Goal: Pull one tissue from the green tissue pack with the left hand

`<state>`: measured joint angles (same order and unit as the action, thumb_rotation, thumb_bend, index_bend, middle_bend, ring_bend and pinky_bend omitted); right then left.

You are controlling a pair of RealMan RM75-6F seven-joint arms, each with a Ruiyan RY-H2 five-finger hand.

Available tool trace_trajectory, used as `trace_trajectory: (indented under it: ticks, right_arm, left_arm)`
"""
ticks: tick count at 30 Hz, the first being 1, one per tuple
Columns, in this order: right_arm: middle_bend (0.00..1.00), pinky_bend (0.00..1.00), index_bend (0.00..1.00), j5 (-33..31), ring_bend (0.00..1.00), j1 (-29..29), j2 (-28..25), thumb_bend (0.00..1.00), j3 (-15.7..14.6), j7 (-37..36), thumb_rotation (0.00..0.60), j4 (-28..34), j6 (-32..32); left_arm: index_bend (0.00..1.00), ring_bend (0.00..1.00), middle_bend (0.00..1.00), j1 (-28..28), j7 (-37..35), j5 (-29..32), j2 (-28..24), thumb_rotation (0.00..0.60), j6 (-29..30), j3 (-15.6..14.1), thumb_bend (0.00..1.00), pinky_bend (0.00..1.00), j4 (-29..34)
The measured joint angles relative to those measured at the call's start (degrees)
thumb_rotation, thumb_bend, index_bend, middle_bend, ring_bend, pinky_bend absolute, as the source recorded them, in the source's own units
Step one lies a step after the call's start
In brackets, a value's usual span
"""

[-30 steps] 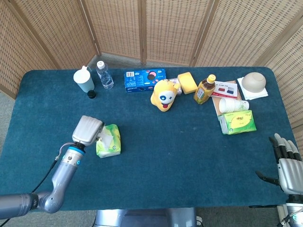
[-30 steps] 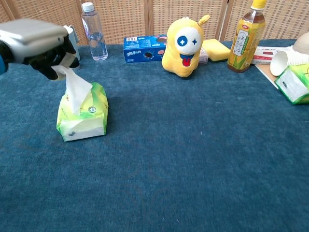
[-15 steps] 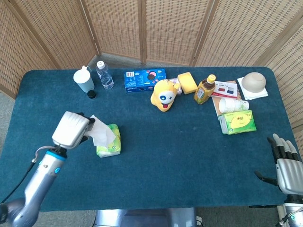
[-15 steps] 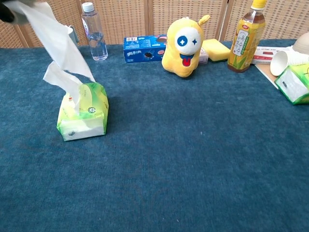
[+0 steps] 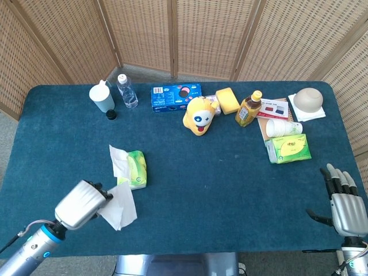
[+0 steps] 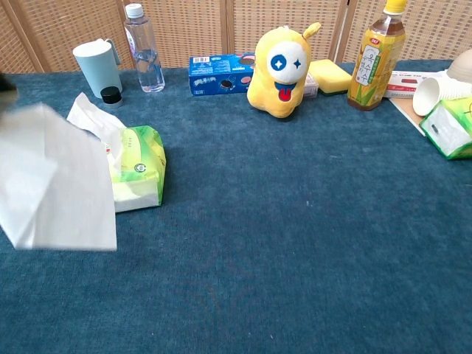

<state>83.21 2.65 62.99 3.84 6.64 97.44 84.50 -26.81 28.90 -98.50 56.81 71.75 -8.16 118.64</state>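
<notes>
Left hand (image 5: pixel 80 204) holds tissue (image 5: pixel 119 208) — clear of green tissue pack (image 5: pixel 135 169).

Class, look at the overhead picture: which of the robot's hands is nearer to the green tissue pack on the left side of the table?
Left. The left hand holds a pulled tissue just in front of the green tissue pack; the right hand is at the table's far right edge.

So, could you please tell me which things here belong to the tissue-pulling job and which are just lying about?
Part of the job:
- green tissue pack
- pulled tissue
- left robot hand, holding that tissue

Just lying about:
- yellow plush toy
- water bottle
- blue biscuit box
- tea bottle
- second green pack
- right robot hand, idle
</notes>
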Motion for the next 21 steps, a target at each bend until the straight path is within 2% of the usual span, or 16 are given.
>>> trace_trajectory:
  ticks: [7, 8, 10, 12, 13, 14, 16, 19, 21]
  right_arm:
    - [0.0, 0.0, 0.0, -0.3, 0.0, 0.0, 0.0, 0.0, 0.1, -0.1, 0.547, 0.0, -0.1]
    - [0.0, 0.0, 0.0, -0.3, 0.0, 0.0, -0.1, 0.0, 0.1, -0.1, 0.548, 0.0, -0.1]
    - [0.0, 0.0, 0.0, -0.4, 0.0, 0.1, -0.1, 0.0, 0.1, -0.1, 0.549, 0.0, -0.2]
    - [0.0, 0.0, 0.0, -0.5, 0.0, 0.1, 0.0, 0.0, 0.1, 0.1, 0.548, 0.0, -0.4]
    - [0.0, 0.0, 0.0, -0.5, 0.0, 0.1, 0.0, 0.0, 0.0, 0.2, 0.548, 0.0, -0.4]
    - [0.0, 0.0, 0.0, -0.5, 0.0, 0.1, 0.0, 0.0, 0.0, 0.3, 0.548, 0.0, -0.4]
    - [0.0, 0.0, 0.0, -0.4, 0.0, 0.2, 0.1, 0.0, -0.1, 0.5, 0.548, 0.1, -0.5]
    - [0.0, 0.0, 0.0, -0.5, 0.0, 0.2, 0.0, 0.0, -0.2, 0.4, 0.549, 0.4, -0.7]
    - [0.0, 0.0, 0.0, -0.8, 0.0, 0.2, -0.2, 0.0, -0.2, 0.2, 0.549, 0.6, -0.9]
  left_arm:
    - [0.75, 0.64, 0.79, 1.4, -1.5, -0.2, 4.9, 0.6, -3.8, -1.4, 0.43, 0.8, -8.7]
    - [0.73, 0.6, 0.75, 1.6, -1.7, -0.1, 5.2, 0.6, -4.3, -1.6, 0.43, 0.77, -9.7]
    - [0.64, 0.44, 0.57, 1.9, -1.6, 0.9, 5.2, 0.6, -5.9, -2.2, 0.43, 0.63, -11.0]
    - [0.38, 0.13, 0.2, 1.8, -1.0, 2.5, 4.4, 0.6, -8.3, -2.8, 0.42, 0.37, -10.9]
    - [0.28, 0.04, 0.07, 1.6, -0.3, 4.2, 3.6, 0.6, -10.4, -3.2, 0.41, 0.26, -10.5]
    - [0.23, 0.0, 0.01, 1.4, 0.3, 5.7, 2.9, 0.6, -12.0, -3.5, 0.4, 0.2, -10.0]
    - [0.21, 0.0, 0.0, 1.1, 2.1, 9.6, 1.2, 0.6, -15.1, -3.8, 0.37, 0.15, -8.8]
    - [0.17, 0.0, 0.0, 1.3, 4.2, 13.8, -1.7, 0.6, -15.8, -3.7, 0.33, 0.12, -6.4]
    - [0.09, 0.0, 0.0, 1.7, 4.4, 14.3, -2.7, 0.6, -14.3, -3.5, 0.23, 0.12, -5.5]
